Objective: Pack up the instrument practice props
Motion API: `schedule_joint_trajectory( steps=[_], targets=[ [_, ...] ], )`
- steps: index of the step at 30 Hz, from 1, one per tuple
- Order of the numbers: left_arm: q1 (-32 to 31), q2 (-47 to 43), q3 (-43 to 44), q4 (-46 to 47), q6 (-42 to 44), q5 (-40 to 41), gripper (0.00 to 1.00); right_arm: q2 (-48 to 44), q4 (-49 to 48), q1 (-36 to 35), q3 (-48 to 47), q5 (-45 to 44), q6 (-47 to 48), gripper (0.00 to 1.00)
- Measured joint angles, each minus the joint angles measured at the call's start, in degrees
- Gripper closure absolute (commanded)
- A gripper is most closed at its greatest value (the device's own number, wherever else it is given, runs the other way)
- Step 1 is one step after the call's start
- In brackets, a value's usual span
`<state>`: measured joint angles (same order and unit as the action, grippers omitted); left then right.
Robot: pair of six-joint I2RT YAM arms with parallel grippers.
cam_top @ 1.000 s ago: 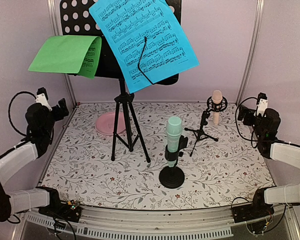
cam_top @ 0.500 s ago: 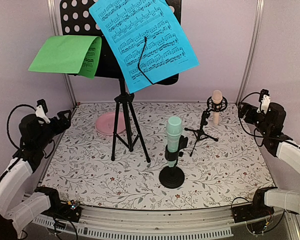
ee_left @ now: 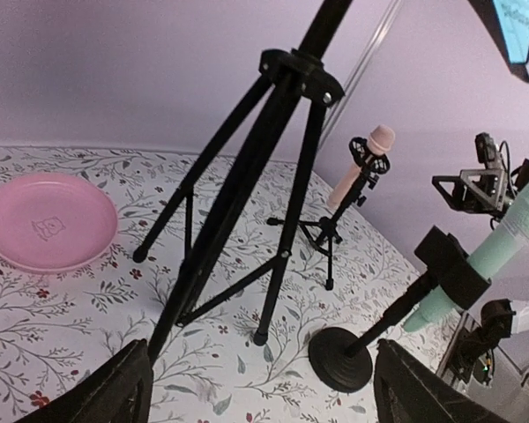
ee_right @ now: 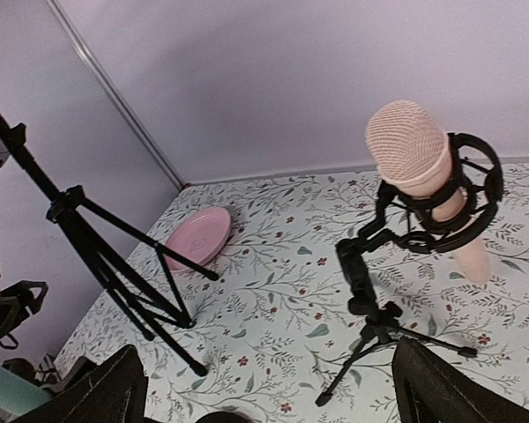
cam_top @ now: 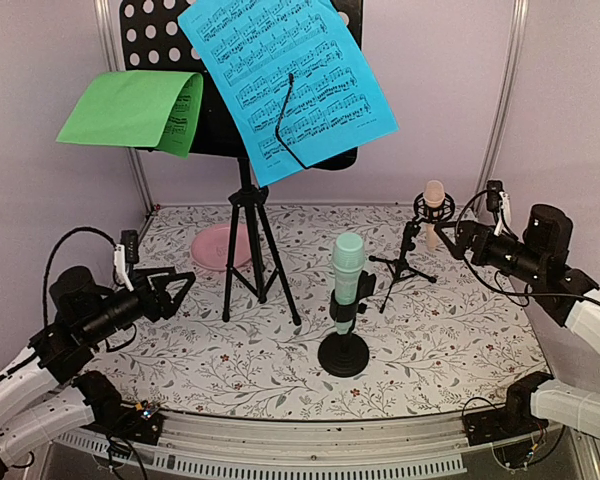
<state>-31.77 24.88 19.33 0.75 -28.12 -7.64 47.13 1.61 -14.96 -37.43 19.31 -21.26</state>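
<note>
Top external view – both claws spread wide, nothing in either one.
The left gripper hangs near the tripod legs of the music desk. The right gripper is close to the peach microphone – not touching. The mint-green microphone stands mid-table, and the blue sheet and green sheet sit up on the desk.
</note>
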Motion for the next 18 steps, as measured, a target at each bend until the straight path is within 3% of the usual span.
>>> schedule_joint_trajectory(
  steps=[5,12,18],
  targets=[
    [-13.2,0.8,-4.1,2.6,0.4,1.6,0.14,-4.8,2.0,-6.9,0.9,2.2,-2.6,0.01],
    [-37.3,11.5,-7.9,13.5,4.5,11.2,0.13,-9.8,1.9,-13.5,6.1,6.7,-5.9,0.01],
    [-51.0,26.1,-11.6,31.9,11.6,21.2,0.11,-11.3,-0.9,-13.9,10.3,9.4,-8.1,0.01]
  ],
)
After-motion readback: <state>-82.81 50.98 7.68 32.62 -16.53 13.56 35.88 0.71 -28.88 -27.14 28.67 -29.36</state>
